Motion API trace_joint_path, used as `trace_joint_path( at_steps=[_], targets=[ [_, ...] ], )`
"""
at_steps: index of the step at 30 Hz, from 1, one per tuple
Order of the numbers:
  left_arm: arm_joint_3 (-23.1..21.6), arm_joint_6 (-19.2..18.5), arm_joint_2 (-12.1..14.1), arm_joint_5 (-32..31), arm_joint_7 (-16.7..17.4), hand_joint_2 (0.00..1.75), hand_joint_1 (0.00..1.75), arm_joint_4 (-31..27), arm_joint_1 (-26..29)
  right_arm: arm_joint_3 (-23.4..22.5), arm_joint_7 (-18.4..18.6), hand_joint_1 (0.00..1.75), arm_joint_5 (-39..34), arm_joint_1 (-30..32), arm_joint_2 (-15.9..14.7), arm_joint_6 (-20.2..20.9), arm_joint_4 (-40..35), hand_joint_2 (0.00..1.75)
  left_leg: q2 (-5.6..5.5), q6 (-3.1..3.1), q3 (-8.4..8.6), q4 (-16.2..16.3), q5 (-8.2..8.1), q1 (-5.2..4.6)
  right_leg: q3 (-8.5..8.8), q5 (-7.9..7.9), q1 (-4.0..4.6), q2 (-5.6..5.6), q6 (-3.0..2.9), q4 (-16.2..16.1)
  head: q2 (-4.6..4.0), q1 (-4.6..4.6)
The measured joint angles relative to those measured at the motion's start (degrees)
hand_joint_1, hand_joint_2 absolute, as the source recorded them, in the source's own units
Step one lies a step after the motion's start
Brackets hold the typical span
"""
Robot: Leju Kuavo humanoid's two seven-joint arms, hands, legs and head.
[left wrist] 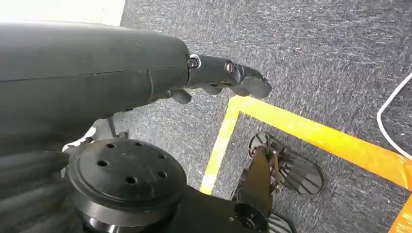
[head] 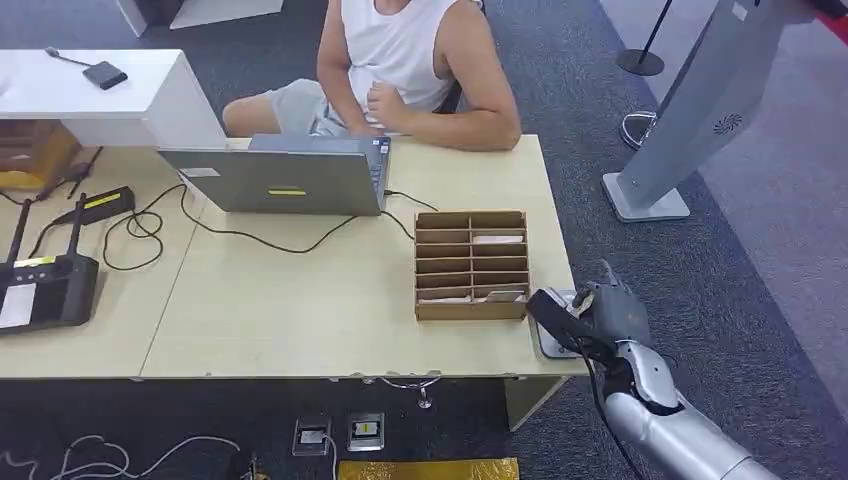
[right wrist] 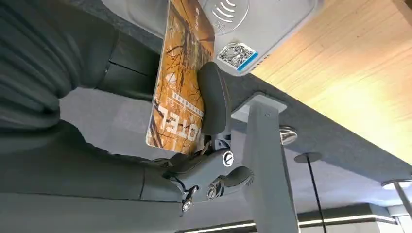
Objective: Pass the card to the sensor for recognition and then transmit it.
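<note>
- While the right hand pinches the card between thumb and fingers, the card's far end lies over the grey sensor at the bench's near right corner; whether they touch, I cannot tell.
- Seen from the head, that hand sits just above the sensor, so the recognition step looks under way, and handing the card on is not yet done.
- Orange with dark tree-like artwork and pale lettering, the card looks flat, stiff and thin.
- Hanging by the floor, the left hand holds nothing, fingers nearly straight.
- Left of the sensor stands a slotted cardboard box with a few cards in it.
- Farther off, a person sits behind a laptop, the likely receiver.
</note>
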Motion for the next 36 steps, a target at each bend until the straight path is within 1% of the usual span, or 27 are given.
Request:
trace_joint_path(
  at_steps=[5, 8, 16, 19, 20, 21, 22, 24, 25, 26, 29, 31, 32, 34, 36],
  targets=[
    [0.00, 0.61, 0.28, 0.00, 0.00, 1.75, 0.00, 0.00, -0.03, -0.72, 1.27, 1.75, 2.23, -0.41, -0.04, 0.37, -0.46, 1.75, 0.00, 0.00, -0.01, 0.00, 0.00, 0.00, -0.01, 0.02, 0.00, 0.00, -0.03, 0.00, 0.00, 0.00],
    [0.00, 0.55, 0.61, 0.00, 0.00, 1.75, 0.00, 0.00, -0.05, -1.61, 2.42, 1.75, 3.60, -1.27, -0.63, 0.61, -1.57, 1.75, 0.00, 0.00, -0.05, 0.00, 0.00, -0.01, -0.03, 0.04, -0.02, 0.01, -0.02, 0.00, 0.00, 0.00],
    [0.02, -0.26, 1.16, 0.00, 0.00, 1.75, 0.00, 0.04, -0.76, -3.41, 4.02, 1.75, 6.47, -8.22, -1.90, 1.38, -5.44, 1.75, 0.08, 0.00, -0.05, 0.00, 0.01, 0.00, -0.10, 0.08, 0.00, 0.05, -0.07, 0.01, 0.00, -0.02],
    [0.02, -0.46, 1.20, 0.00, 0.00, 1.75, 0.00, 0.09, -1.01, -3.61, 4.26, 1.73, 6.88, -9.54, -2.01, 1.59, -6.47, 1.75, 0.06, 0.00, -0.06, 0.00, 0.01, 0.01, -0.08, 0.08, 0.01, 0.04, -0.07, 0.01, 0.00, 0.00],
    [0.02, -0.57, 1.20, 0.00, 0.00, 1.75, 0.00, 0.11, -1.05, -3.69, 4.26, 1.75, 7.15, -9.84, -2.01, 1.73, -6.69, 1.75, 0.06, -0.01, -0.07, 0.00, 0.01, 0.01, -0.09, 0.08, 0.00, 0.05, -0.07, 0.02, 0.00, 0.02],
    [0.02, -0.87, 1.22, 0.00, 0.00, 1.75, 0.00, 0.13, -1.16, -3.76, 4.28, 1.75, 7.47, -10.37, -2.01, 2.07, -6.97, 1.75, 0.07, -0.01, -0.08, 0.00, 0.01, 0.01, -0.10, 0.08, 0.00, 0.05, -0.07, 0.02, 0.00, 0.00],
    [0.02, -1.20, 1.25, 0.00, 0.00, 1.75, 0.00, 0.15, -1.32, -3.74, 4.33, 1.69, 7.71, -11.12, -1.99, 2.54, -7.08, 1.75, 0.08, -0.01, -0.10, 0.00, 0.01, 0.01, -0.11, 0.08, 0.00, 0.06, -0.07, 0.02, 0.00, 0.00],
    [0.02, -1.86, 1.27, 0.00, 0.00, 1.75, 0.00, 0.22, -1.87, -3.52, 4.39, 1.64, 8.26, -13.16, -1.88, 3.65, -7.10, 1.75, 0.07, 0.00, -0.11, 0.00, 0.01, 0.01, -0.11, 0.08, 0.00, 0.04, -0.07, 0.02, 0.00, 0.02],
    [0.02, -2.27, 1.29, 0.00, 0.00, 1.75, 0.00, 0.24, -2.14, -3.26, 4.41, 1.68, 8.46, -14.24, -1.79, 4.19, -7.10, 1.75, 0.06, 0.00, -0.11, 0.00, 0.01, 0.01, -0.10, 0.08, 0.00, 0.03, -0.07, 0.02, 0.00, 0.00],
    [0.02, -2.58, 1.33, 0.00, 0.00, 1.75, 0.00, 0.24, -2.39, -3.08, 4.39, 1.64, 8.98, -15.22, -1.55, 4.85, -7.10, 1.75, 0.06, 0.00, -0.12, 0.00, 0.01, 0.01, -0.10, 0.08, 0.00, 0.03, -0.07, 0.02, 0.00, 0.00],
    [0.02, -3.54, 1.33, 0.00, 0.17, 1.75, 0.00, 0.28, -3.06, -2.17, 4.13, 1.62, 10.84, -18.20, -0.40, 7.25, -6.86, 1.75, 0.06, -0.01, -0.14, 0.00, 0.02, 0.02, -0.11, 0.08, 0.01, 0.04, -0.07, 0.04, 0.00, 0.00],
    [0.09, -3.98, 1.33, 0.00, 0.17, 1.75, 0.00, 0.28, -3.33, -0.98, 3.63, 1.69, 11.34, -20.01, 0.59, 8.26, -6.25, 1.75, 0.06, -0.02, -0.13, 0.00, 0.02, 0.05, -0.12, 0.08, 0.03, 0.04, -0.07, 0.05, 0.00, -0.02],
    [0.15, -4.04, 1.33, 0.00, 0.17, 1.75, 0.00, 0.31, -3.41, -0.46, 3.32, 1.62, 11.30, -20.68, 1.20, 8.26, -5.75, 1.75, 0.04, -0.02, -0.14, 0.00, 0.02, 0.06, -0.11, 0.08, 0.04, 0.04, -0.07, 0.05, 0.00, 0.02],
    [0.46, -4.02, 1.33, 0.00, 0.17, 1.75, 0.00, 0.31, -3.43, 0.37, 2.03, 1.68, 10.91, -21.68, 2.62, 7.59, -4.40, 1.75, 0.02, -0.03, -0.16, 0.00, 0.02, 0.07, -0.11, 0.08, 0.04, 0.03, -0.08, 0.06, 0.00, 0.00],
    [0.65, -4.02, 1.33, 0.00, 0.15, 1.75, 0.00, 0.31, -3.41, 1.44, 1.05, 1.66, 10.88, -22.51, 4.15, 6.69, -2.67, 1.75, 0.02, -0.03, -0.18, 0.00, 0.02, 0.07, -0.13, 0.08, 0.04, 0.03, -0.08, 0.06, 0.00, 0.00]
  ],
)
